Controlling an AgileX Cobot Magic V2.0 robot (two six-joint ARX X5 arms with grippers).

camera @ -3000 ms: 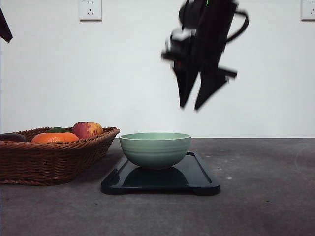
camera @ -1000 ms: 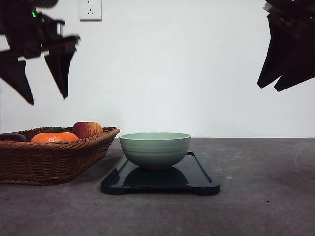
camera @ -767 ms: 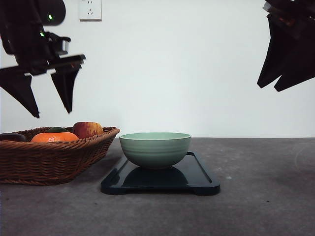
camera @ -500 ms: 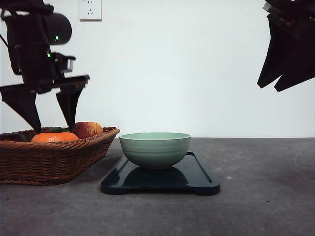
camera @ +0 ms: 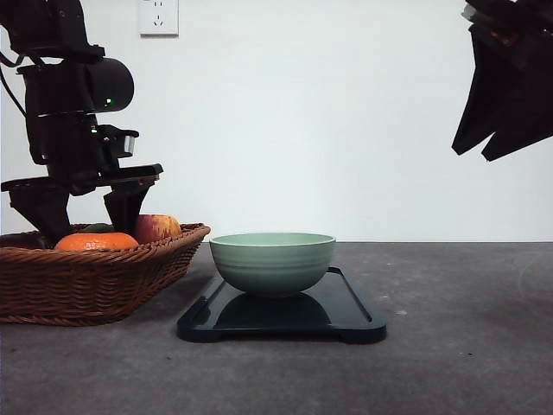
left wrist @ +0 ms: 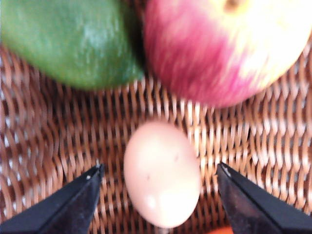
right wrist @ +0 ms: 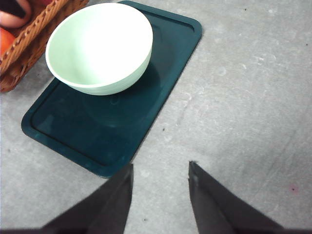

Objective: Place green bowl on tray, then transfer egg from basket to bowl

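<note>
Straddling the egg (left wrist: 162, 174), left fingers (left wrist: 73, 204) spread, seemingly untouching; right fingers (right wrist: 117, 200) apart.

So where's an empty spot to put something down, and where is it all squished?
Free: the grey table right of the tray, and the strip in front of the basket. The green bowl is empty too. Crowded: inside the basket, where the egg lies between the open left gripper fingers, close under an apple and a green fruit.

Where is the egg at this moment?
In the left wrist view, the egg lies on the woven floor of the basket, between the open fingers of the left gripper, close beside a red-yellow apple and a green fruit.
</note>
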